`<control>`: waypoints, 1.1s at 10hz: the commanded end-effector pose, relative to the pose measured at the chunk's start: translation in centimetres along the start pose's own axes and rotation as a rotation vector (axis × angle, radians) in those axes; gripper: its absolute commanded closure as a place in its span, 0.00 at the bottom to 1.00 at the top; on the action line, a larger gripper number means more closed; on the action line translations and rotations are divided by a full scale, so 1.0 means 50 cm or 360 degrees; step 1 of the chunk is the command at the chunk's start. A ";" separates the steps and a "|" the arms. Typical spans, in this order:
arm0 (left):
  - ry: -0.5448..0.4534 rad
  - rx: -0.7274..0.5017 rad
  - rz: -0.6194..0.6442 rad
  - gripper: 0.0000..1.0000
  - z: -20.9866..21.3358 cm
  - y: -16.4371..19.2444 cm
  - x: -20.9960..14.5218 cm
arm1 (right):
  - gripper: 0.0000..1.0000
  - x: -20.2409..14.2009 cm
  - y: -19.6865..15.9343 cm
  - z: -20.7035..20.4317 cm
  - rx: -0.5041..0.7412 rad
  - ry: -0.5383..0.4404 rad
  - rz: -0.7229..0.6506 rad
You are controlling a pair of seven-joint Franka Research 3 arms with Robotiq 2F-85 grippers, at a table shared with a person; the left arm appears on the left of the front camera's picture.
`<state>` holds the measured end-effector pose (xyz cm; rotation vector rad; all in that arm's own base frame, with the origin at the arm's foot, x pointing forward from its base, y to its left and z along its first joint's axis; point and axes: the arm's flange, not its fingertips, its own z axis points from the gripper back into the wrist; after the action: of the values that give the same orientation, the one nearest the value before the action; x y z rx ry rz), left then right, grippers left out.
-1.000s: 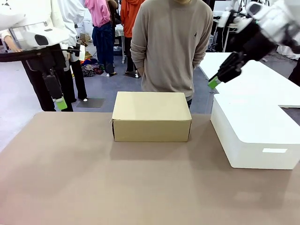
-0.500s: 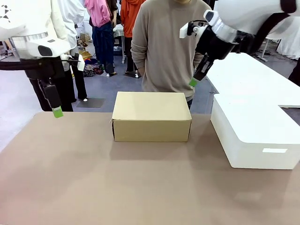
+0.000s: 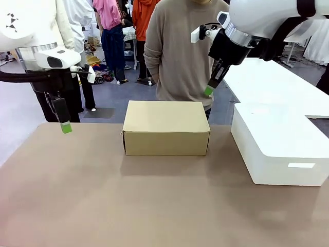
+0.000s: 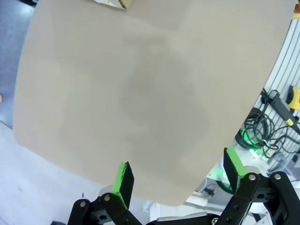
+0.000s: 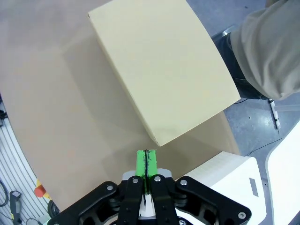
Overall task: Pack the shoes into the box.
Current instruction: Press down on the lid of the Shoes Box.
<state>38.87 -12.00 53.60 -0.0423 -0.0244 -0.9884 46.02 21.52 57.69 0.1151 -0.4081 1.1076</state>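
Overhead, right gripper [image 3: 208, 91] pinched closed above box [image 3: 166, 128]; left gripper [image 3: 66, 127] wide.

Tan matte worktop [image 3: 103, 206], evenly lit. Grey-blue floor [image 3: 110, 98] beyond its far edge, clothes heap [image 3: 100, 76] lying on it. White table [image 3: 277, 85] at far right. People standing [image 3: 110, 31] in back. Metal slatted rack [image 4: 283, 61] and black cables [image 4: 262, 126] beside the worktop edge.

The box [image 3: 166, 128] sits on the table [image 3: 103, 195] toward twelve o'clock, with the white box [image 3: 280, 146] at three o'clock and a person [image 3: 187, 46] behind.
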 end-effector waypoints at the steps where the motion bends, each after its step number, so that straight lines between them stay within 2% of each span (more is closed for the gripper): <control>1: 0.0012 0.0017 0.0012 0.00 0.007 -0.004 -0.008 | 1.00 -0.011 -0.001 0.003 0.0013 -0.0021 0.0023; 4: 0.0012 0.0017 0.0012 0.00 0.007 -0.004 -0.008 | 1.00 0.000 0.000 0.000 0.0000 0.0000 0.0000; 11: 0.0012 0.0017 0.0012 0.00 0.007 -0.004 -0.008 | 1.00 0.208 -0.083 -0.144 -0.0019 0.0231 -0.0504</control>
<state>38.73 -11.99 53.86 -0.0416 -0.0290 -0.9902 53.70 29.16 54.50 0.1000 -0.3013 0.8453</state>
